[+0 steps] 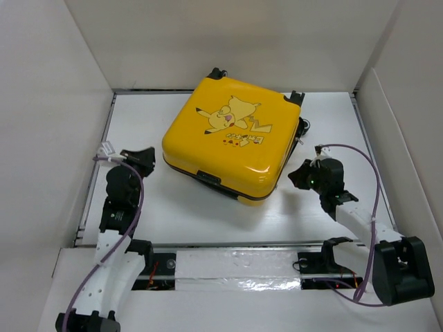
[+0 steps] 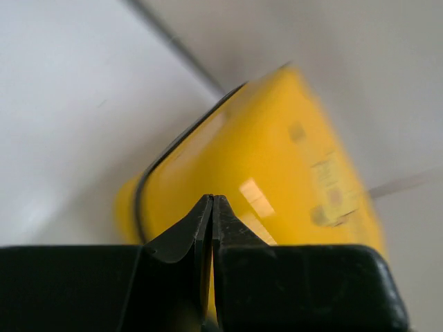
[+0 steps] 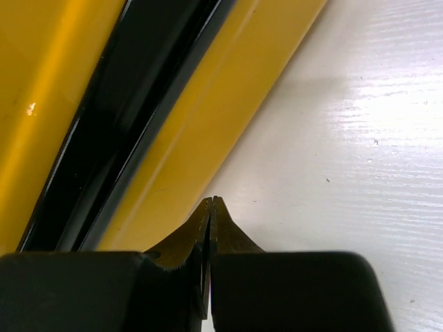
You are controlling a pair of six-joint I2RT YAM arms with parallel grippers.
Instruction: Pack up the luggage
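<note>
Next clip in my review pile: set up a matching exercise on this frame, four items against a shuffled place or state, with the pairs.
Items
1. luggage
2. left gripper
3. right gripper
4. cable

Place or state
A. shut, tips beside the black seam on the luggage's right side
B. purple, looping along the right arm
C. closed, lying flat, cartoon print up
D. shut, off the luggage's left side, apart from it

Pairs: 1-C, 2-D, 3-A, 4-B
</note>
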